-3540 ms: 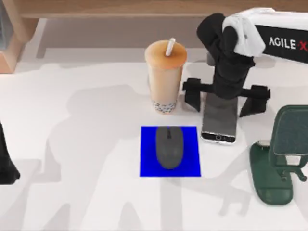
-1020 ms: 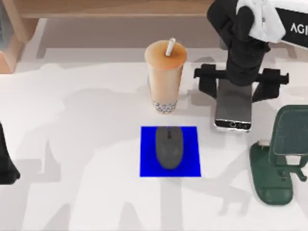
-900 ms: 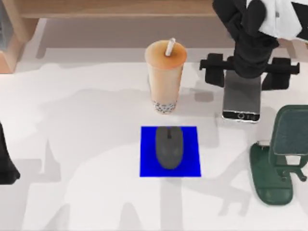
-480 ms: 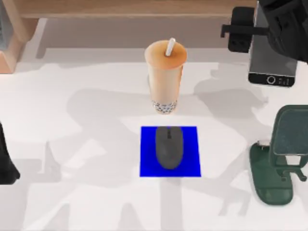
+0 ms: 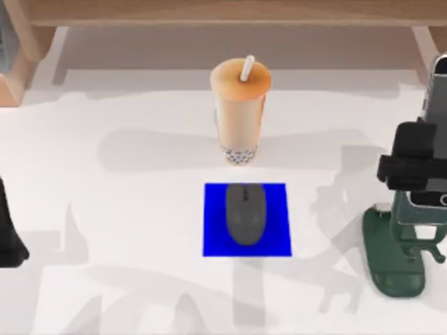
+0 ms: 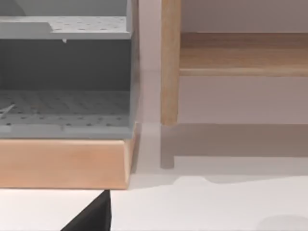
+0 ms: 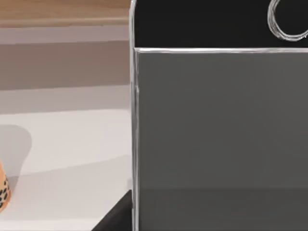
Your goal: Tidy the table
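The white table (image 5: 105, 209) carries a bubble tea cup (image 5: 241, 112) with a straw at the back middle. In front of it a grey mouse (image 5: 246, 213) lies on a small blue mat (image 5: 213, 241). A dark green phone stand (image 5: 398, 255) sits at the right edge. My right gripper (image 5: 434, 171) is shut on a grey phone (image 5: 438, 98), holding it in the air just above the stand's cradle. The phone's screen (image 7: 216, 120) looms close in the right wrist view. My left arm (image 5: 8, 234) is parked at the table's left edge.
A wooden shelf rail (image 5: 209, 12) runs along the back of the table. The left wrist view faces a grey perforated rack (image 6: 62, 96) on a wooden base (image 6: 62, 163) and a wooden post (image 6: 170, 62).
My right gripper lifted the phone off the table beside the cup, carried it back and to the right, then brought it forward over the green stand.
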You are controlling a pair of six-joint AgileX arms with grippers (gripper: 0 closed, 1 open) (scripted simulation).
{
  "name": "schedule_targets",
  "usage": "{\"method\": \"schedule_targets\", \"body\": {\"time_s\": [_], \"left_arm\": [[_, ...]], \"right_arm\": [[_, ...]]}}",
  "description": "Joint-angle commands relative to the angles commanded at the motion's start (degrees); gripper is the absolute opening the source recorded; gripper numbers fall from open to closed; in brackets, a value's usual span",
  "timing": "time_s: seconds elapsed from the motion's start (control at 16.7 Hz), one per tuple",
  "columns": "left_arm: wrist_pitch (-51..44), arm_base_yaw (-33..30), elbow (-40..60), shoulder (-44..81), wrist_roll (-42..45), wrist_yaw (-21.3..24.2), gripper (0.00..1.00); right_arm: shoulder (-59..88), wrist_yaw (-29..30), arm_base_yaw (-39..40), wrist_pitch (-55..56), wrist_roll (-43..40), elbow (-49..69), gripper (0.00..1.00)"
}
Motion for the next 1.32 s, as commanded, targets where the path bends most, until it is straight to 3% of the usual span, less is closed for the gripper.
{"method": "schedule_targets", "body": {"time_s": [0.3, 0.66, 1.02, 1.32], "left_arm": [[0.0, 0.0, 0.0, 0.0, 0.0, 0.0, 1.0], [0.0, 0.0, 0.0, 0.0, 0.0, 0.0, 1.0], [0.0, 0.0, 0.0, 0.0, 0.0, 0.0, 1.0], [0.0, 0.0, 0.0, 0.0, 0.0, 0.0, 1.0]], "right_arm": [[-11.59, 2.8, 7.1, 4.77, 0.12, -15.45, 0.0], [-13.93, 3.04, 8.44, 5.67, 0.23, -18.58, 0.0], [-15.32, 1.86, 4.91, 9.29, -3.09, -20.2, 0.0], [-13.5, -3.76, -0.48, 18.54, -8.45, -21.79, 0.0]]}}
